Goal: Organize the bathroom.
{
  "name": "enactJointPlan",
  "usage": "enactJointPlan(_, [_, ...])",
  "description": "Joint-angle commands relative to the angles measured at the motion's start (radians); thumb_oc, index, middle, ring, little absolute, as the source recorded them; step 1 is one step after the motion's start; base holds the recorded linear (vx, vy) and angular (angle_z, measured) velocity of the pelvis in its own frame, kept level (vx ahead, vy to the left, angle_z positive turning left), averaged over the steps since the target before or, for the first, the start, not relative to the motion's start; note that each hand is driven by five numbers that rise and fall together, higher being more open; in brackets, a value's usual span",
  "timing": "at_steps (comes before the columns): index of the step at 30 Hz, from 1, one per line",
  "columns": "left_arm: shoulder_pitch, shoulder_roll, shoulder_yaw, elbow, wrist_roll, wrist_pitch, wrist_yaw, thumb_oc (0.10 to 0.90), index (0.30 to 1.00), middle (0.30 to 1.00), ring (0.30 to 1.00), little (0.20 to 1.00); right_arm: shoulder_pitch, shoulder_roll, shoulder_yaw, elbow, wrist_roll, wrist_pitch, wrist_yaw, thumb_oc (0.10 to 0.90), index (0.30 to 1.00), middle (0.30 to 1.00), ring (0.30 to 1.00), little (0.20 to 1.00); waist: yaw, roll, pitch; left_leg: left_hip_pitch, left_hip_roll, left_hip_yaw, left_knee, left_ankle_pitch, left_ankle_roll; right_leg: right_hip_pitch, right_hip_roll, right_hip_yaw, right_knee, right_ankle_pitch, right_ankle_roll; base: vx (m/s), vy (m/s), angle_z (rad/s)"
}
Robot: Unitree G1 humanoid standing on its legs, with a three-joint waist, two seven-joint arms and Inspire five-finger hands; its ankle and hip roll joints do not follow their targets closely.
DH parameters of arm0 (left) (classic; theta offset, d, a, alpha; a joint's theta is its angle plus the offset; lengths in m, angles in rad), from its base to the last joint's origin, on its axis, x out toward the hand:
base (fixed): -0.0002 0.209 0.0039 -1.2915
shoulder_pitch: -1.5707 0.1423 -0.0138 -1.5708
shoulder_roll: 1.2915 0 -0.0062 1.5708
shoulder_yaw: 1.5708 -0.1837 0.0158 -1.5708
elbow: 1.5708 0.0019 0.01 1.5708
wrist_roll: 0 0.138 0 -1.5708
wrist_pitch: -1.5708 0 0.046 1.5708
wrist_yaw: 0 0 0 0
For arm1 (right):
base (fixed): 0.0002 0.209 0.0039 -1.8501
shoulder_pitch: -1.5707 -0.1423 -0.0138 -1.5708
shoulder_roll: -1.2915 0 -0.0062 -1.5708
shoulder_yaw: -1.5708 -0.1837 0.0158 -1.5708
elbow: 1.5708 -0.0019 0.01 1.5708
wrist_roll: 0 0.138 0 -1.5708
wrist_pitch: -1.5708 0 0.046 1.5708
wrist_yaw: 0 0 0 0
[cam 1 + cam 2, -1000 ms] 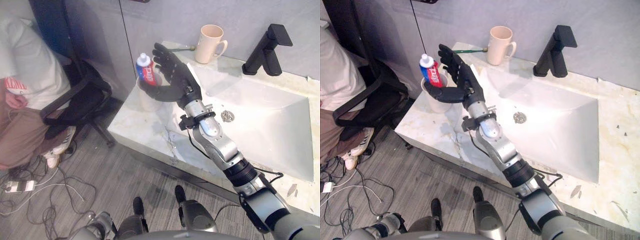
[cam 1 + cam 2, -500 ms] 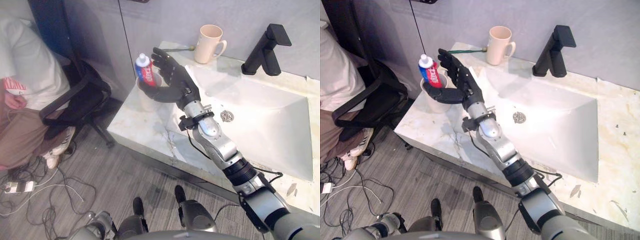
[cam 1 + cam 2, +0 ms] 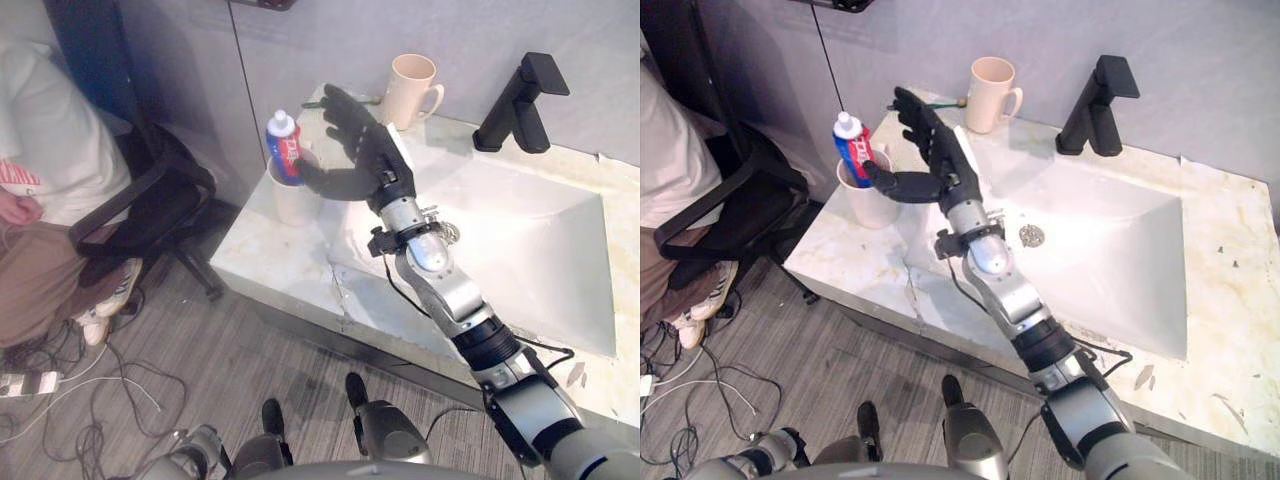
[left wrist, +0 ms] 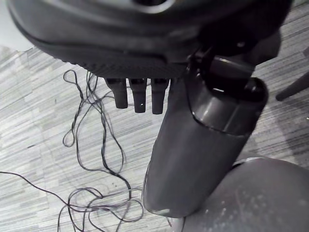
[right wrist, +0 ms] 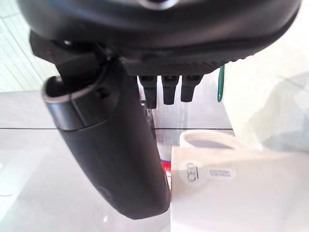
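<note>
Toothpaste (image 3: 283, 147) stood in the white cup (image 3: 293, 198) at the counter's left edge; right hand (image 3: 358, 158) hovered released; toothbrush (image 3: 952, 102) remained.

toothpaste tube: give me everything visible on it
The toothpaste tube is red and blue with a white cap on top. It stands nearly upright, cap up, in a white cup near the left end of the marble counter; its lower part is hidden inside the cup. It looks like soft plastic. The right hand is open beside it, thumb reaching toward the cup's rim; whether the thumb touches the tube cannot be told.
</note>
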Motion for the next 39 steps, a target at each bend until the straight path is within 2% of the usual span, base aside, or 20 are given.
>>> enactJointPlan(1, [0.012,0.037,-0.002,0.049,0.019,-0.01,-0.011,0.8,0.9,0.9,0.9,0.9,-0.032,-0.025,-0.12,-0.08,-0.056,-0.154,-0.035,0.8,0.9,0.9,0.9,0.9,-0.027,-0.029,-0.071,0.038,0.024,0.019,0.142,-0.107,0.009,-0.012,-0.014,0.094,0.038,-0.024,0.079,0.03,0.004,-0.04])
enactJointPlan(5, [0.024,0.038,0.004,0.05,0.017,-0.012,-0.012,0.8,0.9,0.9,0.9,0.9,-0.021,-0.044,-0.147,-0.082,-0.083,-0.178,-0.064,0.8,0.9,0.9,0.9,0.9,-0.033,-0.029,-0.08,0.044,0.021,0.02,0.139,-0.109,0.009,-0.008,-0.011,0.102,0.036,-0.024,0.08,0.04,0.003,-0.09])
enactJointPlan(8, [0.034,0.036,0.007,0.049,0.016,-0.013,-0.011,0.8,0.9,0.9,0.9,0.9,-0.008,-0.058,-0.176,-0.091,-0.146,-0.204,-0.131,0.8,0.9,0.9,0.9,0.9,-0.039,-0.026,-0.085,0.053,0.021,0.024,0.136,-0.112,0.009,-0.001,-0.011,0.108,0.032,-0.023,0.08,0.04,0.006,-0.05])
enactJointPlan(12, [0.055,0.04,0.026,0.059,0.005,-0.021,-0.015,0.8,0.9,0.9,0.9,0.9,0.01,-0.12,-0.28,-0.097,-0.235,-0.256,-0.245,0.8,0.9,0.9,0.9,0.9,-0.056,-0.026,-0.097,0.071,0.024,0.033,0.122,-0.115,0.008,0.008,-0.008,0.116,0.026,-0.024,0.083,0.06,-0.002,-0.07])
enactJointPlan(13, [0.069,0.043,0.037,0.064,0.0,-0.034,-0.01,0.8,0.9,0.9,0.9,0.9,0.024,-0.16,-0.34,-0.105,-0.224,-0.273,-0.278,0.8,0.9,0.9,0.9,0.9,-0.065,-0.028,-0.105,0.08,0.026,0.04,0.114,-0.117,0.008,0.013,-0.008,0.12,0.022,-0.023,0.085,0.07,-0.018,-0.07])
enactJointPlan(15, [0.078,0.046,0.044,0.065,0.003,-0.046,-0.006,0.8,0.9,0.9,0.9,0.9,0.033,-0.185,-0.373,-0.113,-0.219,-0.283,-0.297,0.8,0.9,0.9,0.9,0.9,-0.071,-0.029,-0.111,0.086,0.027,0.044,0.11,-0.119,0.008,0.015,-0.007,0.124,0.019,-0.023,0.086,0.06,-0.027,-0.13])
enactJointPlan(17, [0.106,0.055,0.058,0.065,0.008,-0.075,-0.001,0.8,0.9,0.9,0.9,0.9,0.076,-0.266,-0.478,-0.141,-0.179,-0.313,-0.357,0.8,0.9,0.9,0.9,0.9,-0.091,-0.034,-0.126,0.1,0.032,0.06,0.099,-0.121,0.007,0.021,-0.003,0.138,0.012,-0.021,0.091,0.09,-0.044,-0.22])
enactJointPlan(19, [0.12,0.059,0.065,0.062,-0.001,-0.083,0.006,0.8,0.9,0.9,0.9,0.9,0.103,-0.312,-0.538,-0.154,-0.148,-0.323,-0.386,0.8,0.9,0.9,0.9,0.9,-0.103,-0.036,-0.135,0.106,0.036,0.07,0.097,-0.124,0.006,0.024,-0.001,0.145,0.009,-0.021,0.093,0.06,-0.029,-0.19])
enactJointPlan(21, [0.139,0.066,0.075,0.051,-0.001,-0.098,0.007,0.8,0.9,0.9,0.9,0.9,0.155,-0.397,-0.648,-0.171,-0.088,-0.326,-0.436,0.8,0.9,0.9,0.9,0.9,-0.128,-0.037,-0.147,0.118,0.04,0.085,0.098,-0.134,0.006,0.03,0.002,0.158,0.008,-0.028,0.096,0.05,-0.018,-0.16])
enactJointPlan(22, [0.14,0.068,0.076,0.051,-0.001,-0.1,0.008,0.8,0.9,0.9,0.9,0.9,0.158,-0.402,-0.656,-0.171,-0.088,-0.326,-0.446,0.8,0.9,0.9,0.9,0.9,-0.128,-0.037,-0.149,0.116,0.041,0.088,0.096,-0.13,0.004,0.027,0.003,0.162,0.007,-0.023,0.096,0.04,0.001,-0.23])
enactJointPlan(23, [0.149,0.076,0.076,0.043,-0.014,-0.105,0.001,0.8,0.9,0.9,0.9,0.9,0.194,-0.45,-0.722,-0.163,-0.063,-0.329,-0.48,0.8,0.9,0.9,0.9,0.9,-0.146,-0.035,-0.154,0.124,0.043,0.095,0.098,-0.138,0.004,0.033,0.005,0.167,0.009,-0.029,0.097,0.03,0.01,-0.22])
enactJointPlan(27, [0.147,0.09,0.073,0.036,-0.039,-0.118,-0.012,0.8,0.9,0.9,0.9,0.9,0.247,-0.528,-0.82,-0.11,-0.026,-0.332,-0.558,0.8,0.9,0.9,0.9,0.9,-0.17,-0.03,-0.162,0.134,0.043,0.106,0.09,-0.14,0.003,0.032,0.01,0.184,0.009,-0.028,0.097,0.04,0.035,-0.25])
enactJointPlan(29, [0.145,0.096,0.072,0.044,-0.058,-0.122,-0.018,0.8,0.9,0.9,0.9,0.9,0.283,-0.583,-0.893,-0.034,0.022,-0.344,-0.598,0.8,0.9,0.9,0.9,0.9,-0.187,-0.026,-0.17,0.144,0.044,0.118,0.079,-0.14,0.001,0.032,0.011,0.196,0.008,-0.029,0.1,0.03,0.04,-0.2])
enactJointPlan(34, [0.144,0.098,0.069,0.054,-0.08,-0.114,-0.02,0.8,0.9,0.9,0.9,0.9,0.35,-0.668,-1.03,0.13,0.115,-0.326,-0.681,0.8,0.9,0.9,0.9,0.9,-0.21,-0.025,-0.179,0.163,0.05,0.14,0.052,-0.137,-0.006,0.024,0.01,0.208,0.005,-0.028,0.105,0.02,0.022,-0.16])
enactJointPlan(36, [0.145,0.097,0.069,0.057,-0.082,-0.113,-0.018,0.8,0.9,0.9,0.9,0.9,0.365,-0.681,-1.055,0.167,0.139,-0.33,-0.695,0.8,0.9,0.9,0.9,0.9,-0.213,-0.024,-0.179,0.166,0.051,0.143,0.047,-0.136,-0.006,0.023,0.01,0.209,0.004,-0.026,0.105,0.0,0.015,-0.06])
enactJointPlan(37, [0.147,0.095,0.066,0.06,-0.096,-0.108,-0.007,0.8,0.9,0.9,0.9,0.9,0.402,-0.705,-1.121,0.265,0.215,-0.339,-0.708,0.8,0.9,0.9,0.9,0.9,-0.221,-0.025,-0.179,0.168,0.055,0.151,0.037,-0.131,-0.011,0.014,0.009,0.211,0.005,-0.024,0.107,-0.01,0.014,-0.07])
enactJointPlan(39, [0.148,0.094,0.063,0.064,-0.102,-0.109,0.001,0.8,0.9,0.9,0.9,0.9,0.417,-0.718,-1.152,0.318,0.274,-0.34,-0.718,0.8,0.9,0.9,0.9,0.9,-0.224,-0.026,-0.177,0.169,0.057,0.156,0.032,-0.13,-0.014,0.008,0.008,0.212,0.006,-0.023,0.108,-0.02,0.015,-0.06])
